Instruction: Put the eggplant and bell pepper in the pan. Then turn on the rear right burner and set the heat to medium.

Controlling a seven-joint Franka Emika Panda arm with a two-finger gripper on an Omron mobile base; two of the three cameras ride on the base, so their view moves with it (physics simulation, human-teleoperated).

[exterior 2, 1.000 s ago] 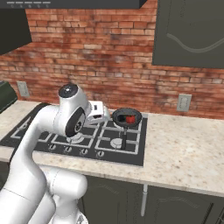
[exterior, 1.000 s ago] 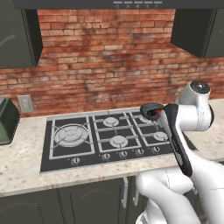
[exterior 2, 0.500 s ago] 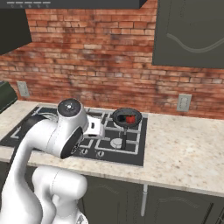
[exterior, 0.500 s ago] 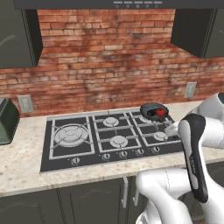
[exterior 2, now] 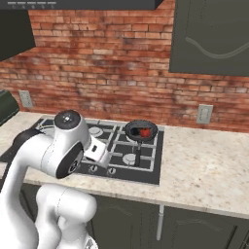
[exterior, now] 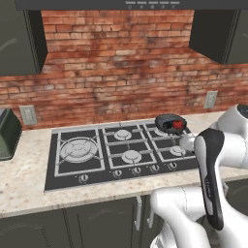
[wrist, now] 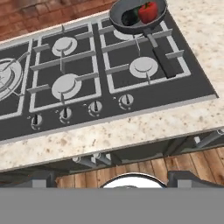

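The pan (wrist: pixel 138 12) sits on the rear right burner (wrist: pixel 124 34), whose pale cap peeks out beneath it. Its long black handle (wrist: pixel 160 53) points toward the front edge. In the pan lie the red bell pepper (wrist: pixel 148 12) and, to its left, the dark eggplant (wrist: pixel 129 17). The base views show the same pan (exterior: pixel 170 122) (exterior 2: pixel 141 130) with the bell pepper (exterior: pixel 178 124) (exterior 2: pixel 145 132) in it. My gripper (wrist: pixel 114 178) is open and empty, hovering in front of the counter edge and well short of the pan. A row of several knobs (wrist: pixel 95 106) runs along the hob's front.
The black hob (exterior: pixel 63 177) has a large ringed burner (exterior: pixel 77 148) at its left and smaller caps between. A green toaster (exterior: pixel 7 135) stands at the far left. Speckled counter (exterior 2: pixel 204 160) stretches to the right of the hob. Wall outlets (exterior 2: pixel 204 114) sit on the brick.
My arm has drawn back from the pan toward the counter's front edge and dropped lower. The gripper stayed open. Pan, eggplant and pepper have not moved.
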